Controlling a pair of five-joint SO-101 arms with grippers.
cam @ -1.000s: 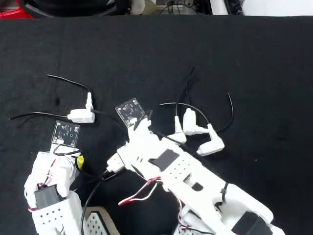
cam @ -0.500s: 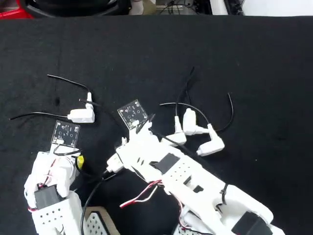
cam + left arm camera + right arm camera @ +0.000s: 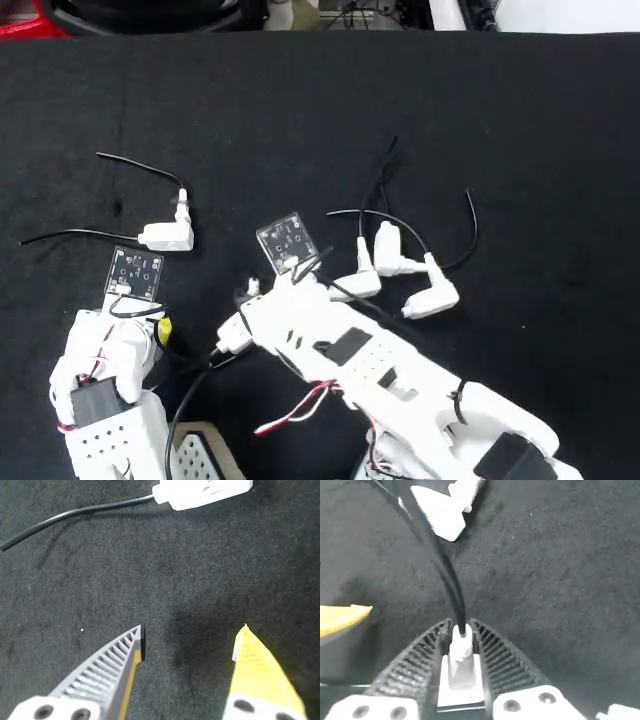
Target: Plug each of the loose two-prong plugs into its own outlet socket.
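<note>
Far half of the table (image 3: pixel 330 100) lies open; clustered plugs (image 3: pixel 432 298) and looping cords (image 3: pixel 385 214) crowd the middle

Black circuit boards (image 3: pixel 135 270) sit on the arms at centre and 9 o'clock; loose white plugs (image 3: pixel 167 236) at 9 and 3 o'clock; clamped plug (image 3: pixel 461 655) trails its black cord.

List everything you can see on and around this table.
table cloth: one, black, under everything.
left plugs: two, white with black cables, touching, ahead of the left arm.
middle plugs: three as far as I can tell, white with black cables, clustered beside the right arm.
held plug: one, white with black cable, in the right gripper.
arms: two, white, at the near edge.
left gripper: open, fingers grey and yellow, above bare cloth.
right gripper: shut on the held plug.
</note>
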